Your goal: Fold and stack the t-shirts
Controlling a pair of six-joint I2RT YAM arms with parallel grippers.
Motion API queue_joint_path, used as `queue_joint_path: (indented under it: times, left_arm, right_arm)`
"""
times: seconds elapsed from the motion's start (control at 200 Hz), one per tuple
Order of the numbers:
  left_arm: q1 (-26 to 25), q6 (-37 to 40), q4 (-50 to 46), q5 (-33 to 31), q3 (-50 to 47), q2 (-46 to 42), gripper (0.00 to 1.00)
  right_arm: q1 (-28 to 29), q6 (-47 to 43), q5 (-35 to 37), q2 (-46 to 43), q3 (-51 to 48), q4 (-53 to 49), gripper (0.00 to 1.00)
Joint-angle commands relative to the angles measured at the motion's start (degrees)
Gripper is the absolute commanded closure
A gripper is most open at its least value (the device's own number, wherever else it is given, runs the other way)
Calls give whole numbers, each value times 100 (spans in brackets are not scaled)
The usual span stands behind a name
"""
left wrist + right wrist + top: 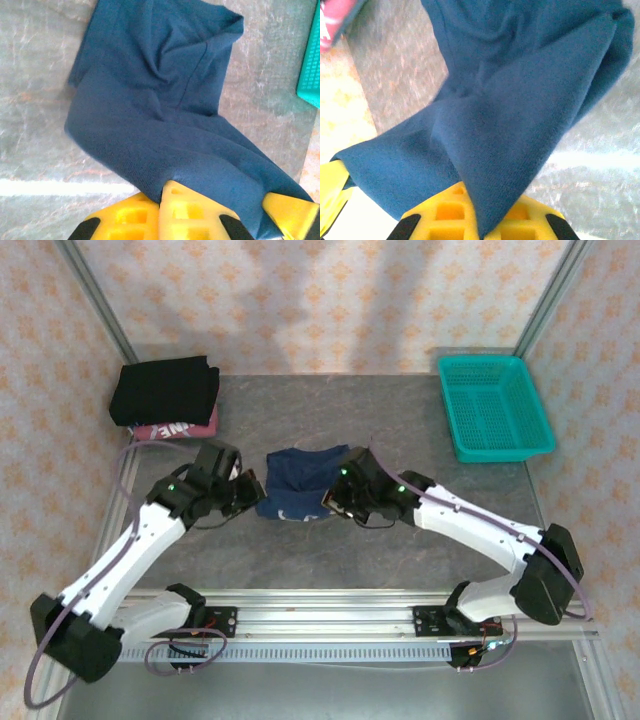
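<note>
Pinching the navy blue t-shirt [298, 485] from either side, both arms reach in toward the middle of the desk [330, 415]. The left pincer [248, 492] is pressed together on the shirt's left edge. In the left wrist view its yellow fingers [185, 212] have a fold of the blue cloth caught between them. The right pincer [333, 502] is likewise clamped on the right edge, where the cloth drapes over its yellow finger [470, 215]. Between the two the shirt lies bunched and creased, with its far part resting on the desk and a bit of white print showing at its near edge. At the far left corner a folded black t-shirt [165, 390] sits on top of a pink t-shirt [178, 429] with white letters. A teal basket [500, 452] stands at the far right, well apart from the shirts.
</note>
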Motion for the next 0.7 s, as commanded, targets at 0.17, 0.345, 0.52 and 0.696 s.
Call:
queue_joint_path:
  times: [0.17,0.345,0.52,0.696]
  left_arm:
    - [521,558,416,129,1153,1466,100]
    - [771,730,457,195,1494,2102,100]
    - [1026,818,622,205,1567,2579,100]
    - [1166,910,770,240,1888,3253,100]
  right_arm:
    - [-1059,-800,-549,795,772,-269,100]
    - [-1547,-1108,-804,1313,1195,-382,100]
    - [-1950,-1353,-1074,1905,1601,-419,100]
    - [-2186,-1542,-1302,2677,2202,-500,99]
